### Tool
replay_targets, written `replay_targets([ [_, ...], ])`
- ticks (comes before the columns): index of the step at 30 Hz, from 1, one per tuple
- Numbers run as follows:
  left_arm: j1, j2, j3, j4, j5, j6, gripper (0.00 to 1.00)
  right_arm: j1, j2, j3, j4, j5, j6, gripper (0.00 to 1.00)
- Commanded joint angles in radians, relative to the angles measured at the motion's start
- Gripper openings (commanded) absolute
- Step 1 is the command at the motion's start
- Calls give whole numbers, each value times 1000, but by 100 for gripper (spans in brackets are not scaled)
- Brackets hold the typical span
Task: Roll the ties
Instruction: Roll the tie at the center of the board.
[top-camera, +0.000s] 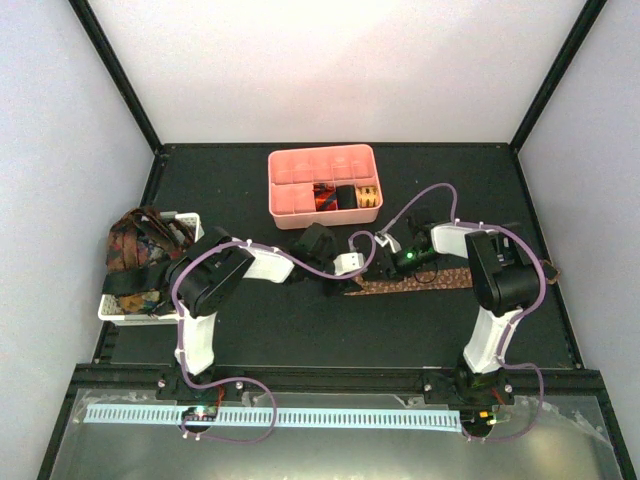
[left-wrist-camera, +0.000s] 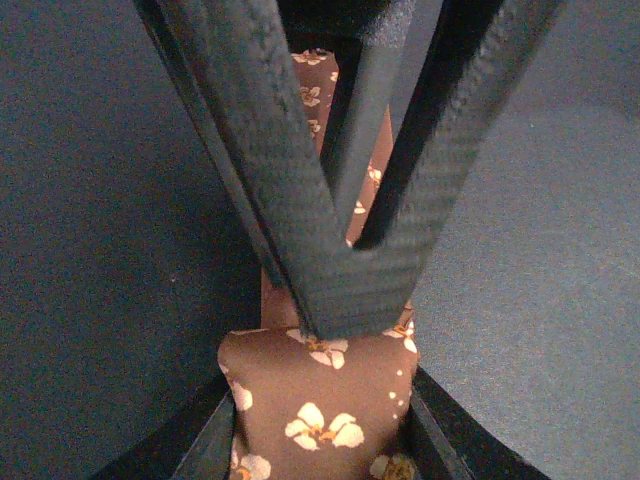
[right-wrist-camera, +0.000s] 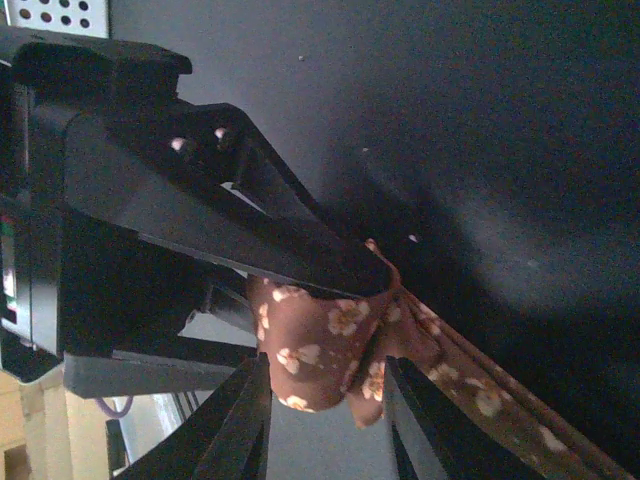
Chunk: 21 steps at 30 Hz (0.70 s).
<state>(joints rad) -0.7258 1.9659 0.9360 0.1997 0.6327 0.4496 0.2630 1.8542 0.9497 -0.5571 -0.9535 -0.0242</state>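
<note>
Left fingers (left-wrist-camera: 200, 452) around brown tie (left-wrist-camera: 320, 400), black tabletop (top-camera: 300, 330), white walls (top-camera: 330, 70)

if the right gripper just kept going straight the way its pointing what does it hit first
The rolled end of the brown tie, which already lies between the right gripper's fingers. Just past it sits the left gripper, though how close is hard to judge.

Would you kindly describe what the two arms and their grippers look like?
The left arm and right arm match: white links between bulky black joint housings, each trailed by a looping purple cable. A green light glows near the right wrist. The left gripper and right gripper have slim, tapering black fingers.
</note>
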Motion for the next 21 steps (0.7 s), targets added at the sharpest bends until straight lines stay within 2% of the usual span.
replay_targets([
  [1,0,48,20,-91,-5,18,36,38,15,0,63,-15,46,34],
  [5,0,50,25,-93,-6,15,37,50,39,14,80,-1,63,29],
  [7,0,50,26,-97,-8,15,37,50,43,18,80,13,62,23],
  [9,0,48,26,-97,-10,16,38,50,43,17,75,28,61,11],
  [12,0,47,27,-94,-12,14,39,49,46,16,63,32,55,3],
  [15,0,38,24,-90,-20,12,42,50,48,8,60,36,51,2],
  [17,2,27,23,-90,-21,11,49,50,52,1,63,38,47,2],
  [21,1,-13,17,-80,-32,-5,71,50,59,-5,66,42,46,2],
])
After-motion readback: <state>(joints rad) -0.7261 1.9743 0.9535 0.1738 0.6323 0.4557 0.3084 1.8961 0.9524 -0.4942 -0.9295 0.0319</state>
